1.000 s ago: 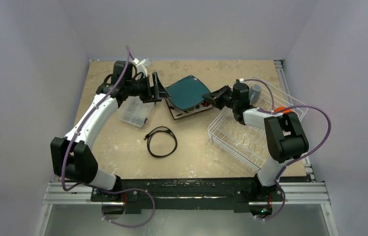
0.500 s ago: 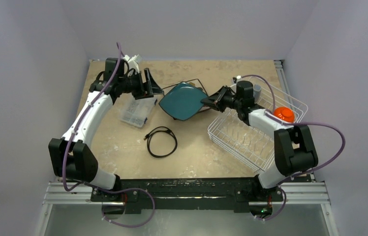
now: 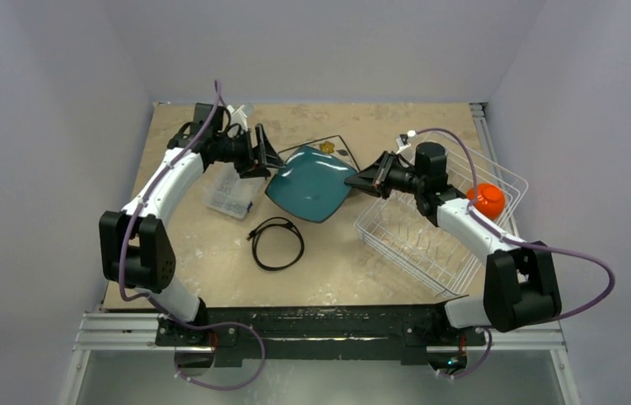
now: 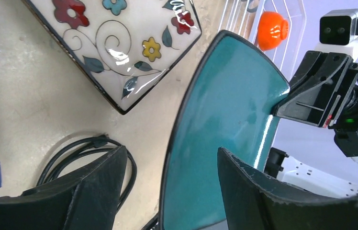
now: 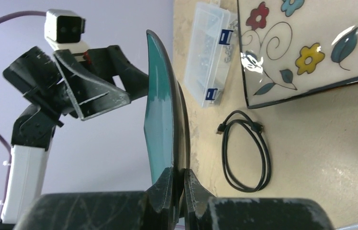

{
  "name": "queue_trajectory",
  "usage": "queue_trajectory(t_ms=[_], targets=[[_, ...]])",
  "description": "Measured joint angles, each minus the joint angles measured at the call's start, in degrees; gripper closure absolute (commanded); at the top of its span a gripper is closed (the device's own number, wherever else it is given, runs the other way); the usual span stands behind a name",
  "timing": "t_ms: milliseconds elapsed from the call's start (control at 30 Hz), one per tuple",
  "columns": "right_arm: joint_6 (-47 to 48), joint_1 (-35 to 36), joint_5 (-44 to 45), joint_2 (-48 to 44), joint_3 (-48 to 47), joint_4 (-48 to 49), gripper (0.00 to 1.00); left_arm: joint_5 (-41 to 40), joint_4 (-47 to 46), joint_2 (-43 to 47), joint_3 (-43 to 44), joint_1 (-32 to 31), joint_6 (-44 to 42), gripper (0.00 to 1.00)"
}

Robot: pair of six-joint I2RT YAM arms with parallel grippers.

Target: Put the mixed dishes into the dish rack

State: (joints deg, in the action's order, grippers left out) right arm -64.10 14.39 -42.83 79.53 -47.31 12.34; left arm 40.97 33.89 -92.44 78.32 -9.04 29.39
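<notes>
The dark teal squarish plate point(image 3: 308, 184) hangs tilted above the table, with my right gripper point(image 3: 361, 179) shut on its right corner. The right wrist view shows its rim point(image 5: 160, 110) pinched between the closed fingers point(image 5: 177, 171). My left gripper point(image 3: 261, 154) stands open at the plate's upper left edge. In the left wrist view the plate point(image 4: 220, 110) rises between the spread fingers point(image 4: 170, 149), and I see no grip. The square patterned plate point(image 3: 329, 148) lies flat behind it point(image 4: 119, 43). The orange bowl point(image 3: 488, 200) sits in the white dish rack point(image 3: 413, 245).
A clear plastic compartment box point(image 3: 229, 192) lies left of the teal plate, under the left arm. A black coiled cable point(image 3: 277, 243) lies on the table in front of the plate point(image 5: 246, 151). The rack stands along the table's right edge.
The right gripper has lifted the teal plate off the patterned plate and brought it nearer and tilted. The left gripper stayed open by the plate's left edge. The right arm has risen.
</notes>
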Motion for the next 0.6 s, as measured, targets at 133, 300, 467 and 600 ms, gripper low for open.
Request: queue_trajectory(t_ms=[133,300,467,600], targets=[[0.26,-0.07,-0.9,-1.73,0.04,-0.57,1.0,2.99,-0.59,-1.66,0.0,-0.63,0.57,0.37],[0.7,-0.24,-2.03,-2.86,0.28,-0.59,1.0,7.76,-2.64,-3.72,-0.07,-2.89,2.47,0.45],[1.22,-0.72,-2.8,-3.1,1.75,-0.76,1.0,12.24,-6.93,-3.78,-0.59,-4.28,4.85,0.61],[1.57,-1.73,-3.28,-3.26,2.51,-0.72,1.0,13.9,-9.7,-3.78,-1.66,-4.26,6.67,0.83]])
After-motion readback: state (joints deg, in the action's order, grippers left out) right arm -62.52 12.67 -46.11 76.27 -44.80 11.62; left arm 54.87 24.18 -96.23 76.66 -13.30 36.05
